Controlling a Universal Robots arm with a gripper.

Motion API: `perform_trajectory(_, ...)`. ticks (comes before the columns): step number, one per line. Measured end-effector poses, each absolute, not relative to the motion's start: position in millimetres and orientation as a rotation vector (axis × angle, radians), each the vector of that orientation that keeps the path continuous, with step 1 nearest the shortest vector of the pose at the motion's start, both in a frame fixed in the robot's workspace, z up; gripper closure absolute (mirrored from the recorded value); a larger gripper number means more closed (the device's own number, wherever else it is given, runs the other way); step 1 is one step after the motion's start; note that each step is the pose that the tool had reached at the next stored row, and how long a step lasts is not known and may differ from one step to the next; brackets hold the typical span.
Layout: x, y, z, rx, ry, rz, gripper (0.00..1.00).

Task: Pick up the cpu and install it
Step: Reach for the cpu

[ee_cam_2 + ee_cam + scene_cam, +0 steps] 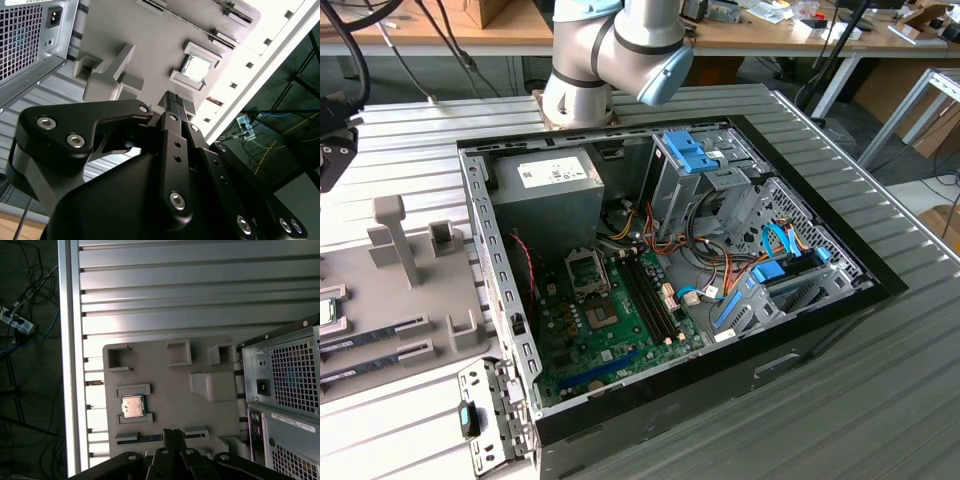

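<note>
We see the pincer (175, 100) pressed shut with nothing in it, poised above the grey tray (170, 385) on the counter (175, 290), where the cpu (132, 405) lies flat between two ledges (133, 389), probably to keep it square for grasping.

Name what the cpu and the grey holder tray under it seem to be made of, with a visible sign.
The cpu: its lid looks like bare metal, silvery, since it reflects light brightly. The holder tray: probably moulded or printed plastic, matte grey, with an even dull surface and blocky raised walls.
</note>
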State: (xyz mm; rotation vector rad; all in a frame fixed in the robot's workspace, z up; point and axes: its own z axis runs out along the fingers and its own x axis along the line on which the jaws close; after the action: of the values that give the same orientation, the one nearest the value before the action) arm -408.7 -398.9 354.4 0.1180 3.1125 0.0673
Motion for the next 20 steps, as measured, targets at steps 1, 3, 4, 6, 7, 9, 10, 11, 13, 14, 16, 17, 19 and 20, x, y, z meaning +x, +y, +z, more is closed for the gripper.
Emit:
perform_trajectory(1, -408.9, -398.9, 354.3, 0.118, 3.113, 0.067, 0.89)
perform_trajectory(3, -409.6, -398.9, 353.8, 0.118, 3.112, 0.067, 0.89)
perform_trajectory(4, -409.9, -398.9, 353.6, 0.118, 3.112, 0.067, 0.89)
perform_trajectory(6, -410.5, -398.9, 353.2, 0.118, 3.112, 0.067, 0.89)
perform_trajectory(7, -410.7, -398.9, 353.0, 0.118, 3.112, 0.067, 0.89)
perform_trajectory(9, -411.5, -399.0, 352.5, 0.118, 3.112, 0.067, 0.89)
perform_trajectory(10, -411.6, -398.9, 352.3, 0.118, 3.113, 0.067, 0.89)
perform_trajectory(11, -411.9, -398.9, 352.2, 0.118, 3.112, 0.067, 0.89)
perform_trajectory(13, -412.9, -398.9, 351.5, 0.118, 3.112, 0.067, 0.89)
perform_trajectory(14, -413.2, -399.0, 351.2, 0.118, 3.112, 0.067, 0.89)
perform_trajectory(16, -413.7, -398.9, 350.9, 0.118, 3.113, 0.067, 0.89)
perform_trajectory(17, -413.9, -398.9, 350.8, 0.118, 3.112, 0.067, 0.89)
perform_trajectory(19, -414.5, -398.9, 350.4, 0.118, 3.112, 0.067, 0.89)
perform_trajectory(20, -414.8, -399.0, 350.3, 0.118, 3.113, 0.067, 0.89)
